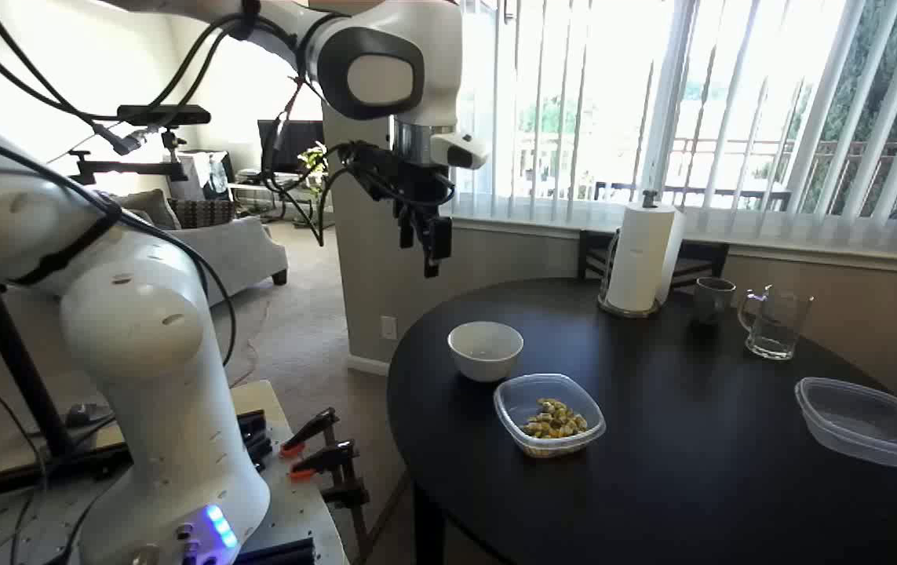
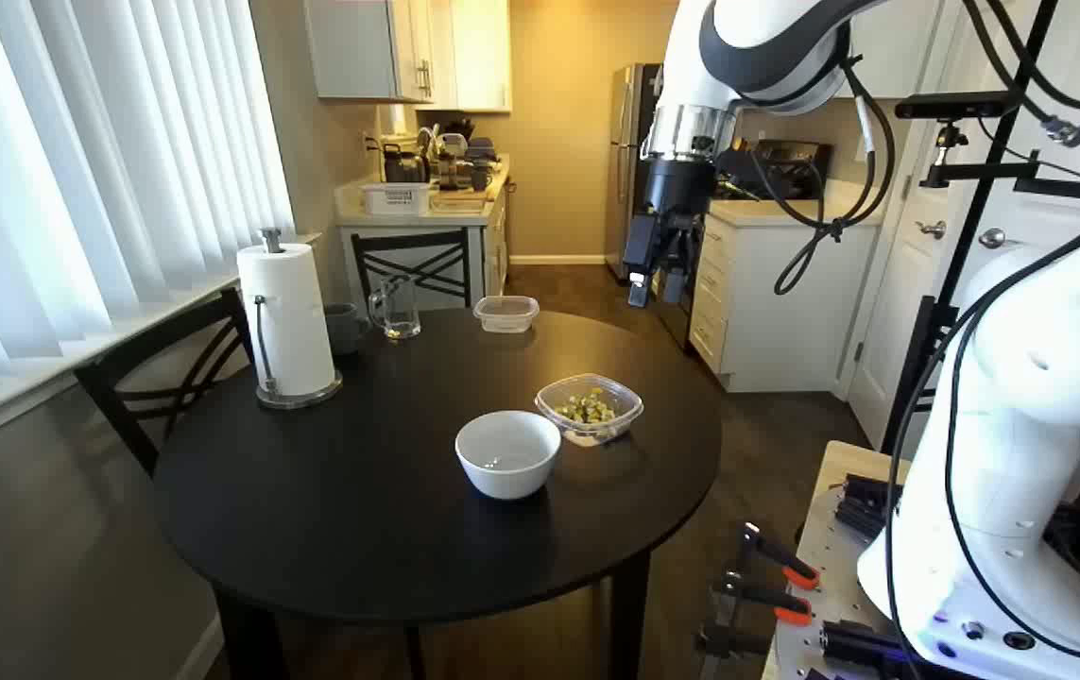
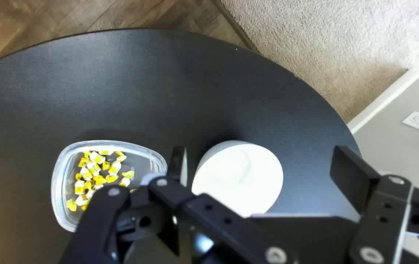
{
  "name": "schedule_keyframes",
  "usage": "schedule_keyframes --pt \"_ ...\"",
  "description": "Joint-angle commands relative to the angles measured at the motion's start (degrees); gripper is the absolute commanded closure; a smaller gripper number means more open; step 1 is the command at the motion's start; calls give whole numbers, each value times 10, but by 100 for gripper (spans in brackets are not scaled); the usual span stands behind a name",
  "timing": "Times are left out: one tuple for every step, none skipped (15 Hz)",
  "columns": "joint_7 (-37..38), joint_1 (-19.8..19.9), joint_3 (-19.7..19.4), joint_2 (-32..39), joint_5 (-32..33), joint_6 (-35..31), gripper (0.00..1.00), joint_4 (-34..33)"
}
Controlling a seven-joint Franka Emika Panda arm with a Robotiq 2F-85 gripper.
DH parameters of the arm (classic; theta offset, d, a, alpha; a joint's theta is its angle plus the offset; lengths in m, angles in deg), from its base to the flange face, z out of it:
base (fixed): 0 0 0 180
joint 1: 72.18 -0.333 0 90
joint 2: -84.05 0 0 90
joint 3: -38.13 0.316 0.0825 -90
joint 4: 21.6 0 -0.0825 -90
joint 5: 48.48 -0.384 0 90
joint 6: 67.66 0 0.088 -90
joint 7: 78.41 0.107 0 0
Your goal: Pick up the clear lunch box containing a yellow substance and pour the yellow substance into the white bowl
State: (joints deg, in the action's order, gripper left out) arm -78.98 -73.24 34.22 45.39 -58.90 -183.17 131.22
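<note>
The clear lunch box [image 1: 524,390] stands upright on the dark round table, with the yellow substance [image 1: 555,420] heaped inside. In an exterior view the box [image 2: 554,404] and its yellow bits [image 2: 587,408] are close beside the white bowl [image 2: 508,458]. The bowl [image 1: 485,355] is upright; no contents show in it. In the wrist view the box [image 3: 58,190] is at left, its yellow bits [image 3: 94,176] visible, partly covered by a finger. The bowl [image 3: 242,172] appears between the fingers. My gripper [image 3: 262,163] is open and empty, well above the table, as both exterior views [image 1: 423,247] [image 2: 658,283] show.
A larger clear container [image 1: 864,424] lies near the table's far side from the bowl. A glass mug [image 1: 778,329], a grey cup [image 1: 712,300] and a paper-towel roll [image 1: 640,255] stand towards the window. Dark chairs [image 2: 180,368] stand around the round table [image 2: 341,510].
</note>
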Motion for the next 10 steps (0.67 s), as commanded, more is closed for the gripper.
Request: schedule_keyframes --pt "-3 5 4 0 -3 2 0 -1" --pt "-3 5 4 0 -3 2 0 -1" --pt "-3 5 4 0 -3 2 0 -1" --pt "-3 5 4 0 -3 2 0 -1" --pt "-3 5 4 0 -3 2 0 -1" --pt "-3 5 4 0 -3 2 0 -1" --pt "-3 5 4 0 -3 2 0 -1" --pt "-3 5 4 0 -3 2 0 -1" --pt "0 6 4 -1 -8 -14 0 9" --pt "14 9 8 5 -13 -42 0 17"
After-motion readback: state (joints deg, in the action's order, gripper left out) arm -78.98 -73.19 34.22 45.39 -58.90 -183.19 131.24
